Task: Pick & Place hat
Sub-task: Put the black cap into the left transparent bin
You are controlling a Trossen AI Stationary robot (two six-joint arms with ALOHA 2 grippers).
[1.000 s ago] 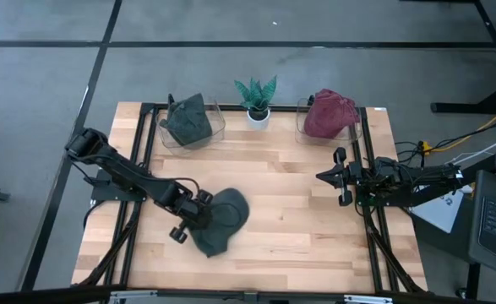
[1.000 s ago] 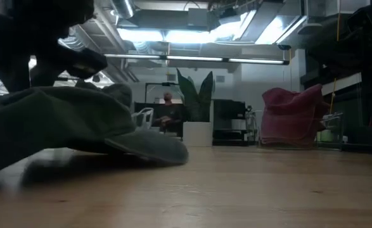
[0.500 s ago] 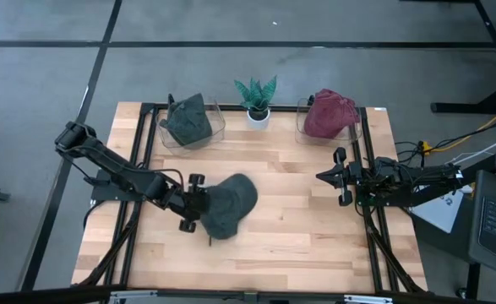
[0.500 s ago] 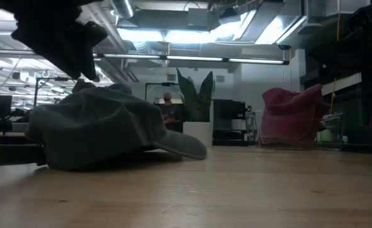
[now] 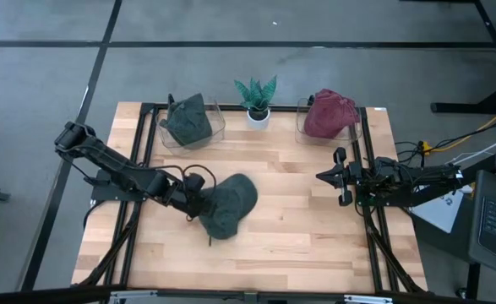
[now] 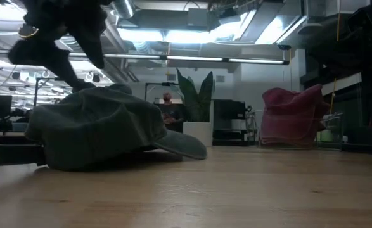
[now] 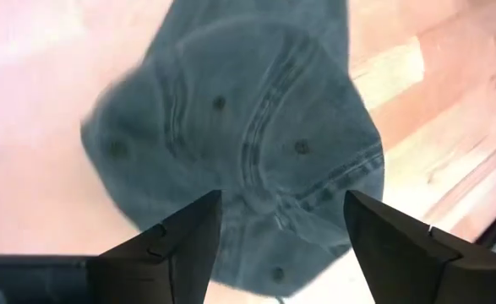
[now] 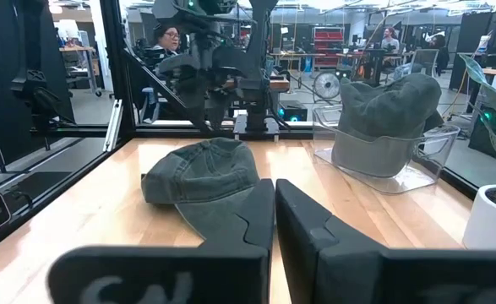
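A dark green cap (image 5: 227,205) lies flat on the wooden table (image 5: 290,236), left of its middle, brim pointing toward the right edge. The left gripper (image 7: 279,221) hangs just above the cap's left side with its fingers spread apart and nothing between them. The right gripper (image 5: 339,176) waits over the table's right edge, its fingers pressed together and empty, well apart from the cap.
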